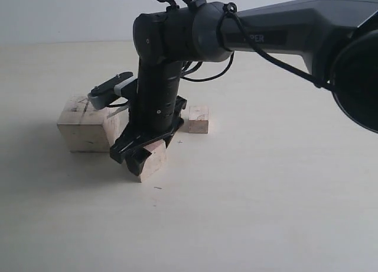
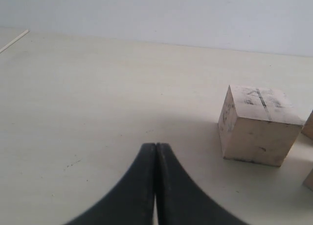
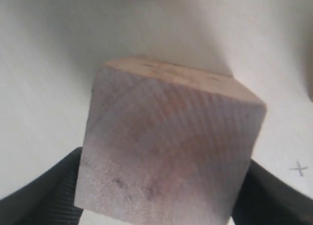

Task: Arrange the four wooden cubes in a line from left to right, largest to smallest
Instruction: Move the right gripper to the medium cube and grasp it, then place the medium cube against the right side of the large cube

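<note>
The largest wooden cube (image 1: 82,125), with dark scribbles on top (image 2: 257,124), stands on the table at the left. A mid-sized cube (image 1: 152,159) (image 3: 168,142) hangs tilted just right of it, low over the table, and my right gripper (image 1: 146,158) (image 3: 161,205) is shut on it, with black fingers (image 3: 41,195) on both sides. A small cube (image 1: 198,119) rests further right, behind the arm. The fourth cube is hidden in the exterior view. My left gripper (image 2: 156,146) is shut and empty, off to the side of the largest cube.
The right arm (image 1: 283,32) reaches in from the right across the middle. Corners of other cubes (image 2: 308,126) poke in at the edge of the left wrist view. A small pen cross (image 3: 299,168) marks the pale tabletop (image 1: 266,195).
</note>
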